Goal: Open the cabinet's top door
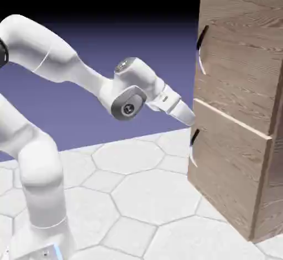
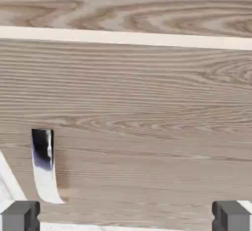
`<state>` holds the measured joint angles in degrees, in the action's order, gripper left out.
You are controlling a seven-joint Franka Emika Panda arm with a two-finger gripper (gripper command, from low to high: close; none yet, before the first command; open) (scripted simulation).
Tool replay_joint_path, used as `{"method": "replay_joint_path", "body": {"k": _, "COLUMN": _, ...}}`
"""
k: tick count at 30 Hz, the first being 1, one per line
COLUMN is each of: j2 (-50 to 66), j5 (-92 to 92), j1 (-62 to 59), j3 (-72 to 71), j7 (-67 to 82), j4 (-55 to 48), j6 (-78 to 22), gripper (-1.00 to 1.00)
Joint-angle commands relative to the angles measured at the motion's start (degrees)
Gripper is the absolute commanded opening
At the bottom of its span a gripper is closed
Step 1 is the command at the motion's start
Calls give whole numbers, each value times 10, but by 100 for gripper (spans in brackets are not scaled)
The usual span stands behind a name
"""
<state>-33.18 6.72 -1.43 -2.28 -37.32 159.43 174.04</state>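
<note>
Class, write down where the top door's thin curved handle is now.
In the exterior view, the thin curved dark-and-white handle sits near the left edge of the brown wood-grain top door, above the pale strip.

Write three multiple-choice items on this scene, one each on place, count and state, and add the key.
1. Where is the pale strip on the cabinet front?
A) Between the upper and lower panels
B) Across the upper handle
C) Beneath the robot's base

2. How many curved handles show in the exterior view?
A) One
B) Four
C) Two

3. How does the gripper stand?
A) Shut on a handle
B) Open, holding nothing
C) Shut, holding nothing

1 A: the strip parts the two panels.
2 C: one handle on the upper panel, one on the lower.
3 B: the fingertips stand wide apart, only wood showing between.
</note>
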Motion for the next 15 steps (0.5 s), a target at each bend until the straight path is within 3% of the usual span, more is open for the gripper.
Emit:
{"method": "replay_joint_path", "body": {"k": 1, "j2": -2, "j5": 25, "j1": -8, "j3": -8, "j7": 19, "j4": -6, "j6": 0, "gripper": 0}}
{"method": "replay_joint_path", "body": {"k": 15, "j2": -29, "j5": 374, "j1": -118, "j3": -127, "j7": 286, "j4": -87, "j6": 2, "gripper": 0}}
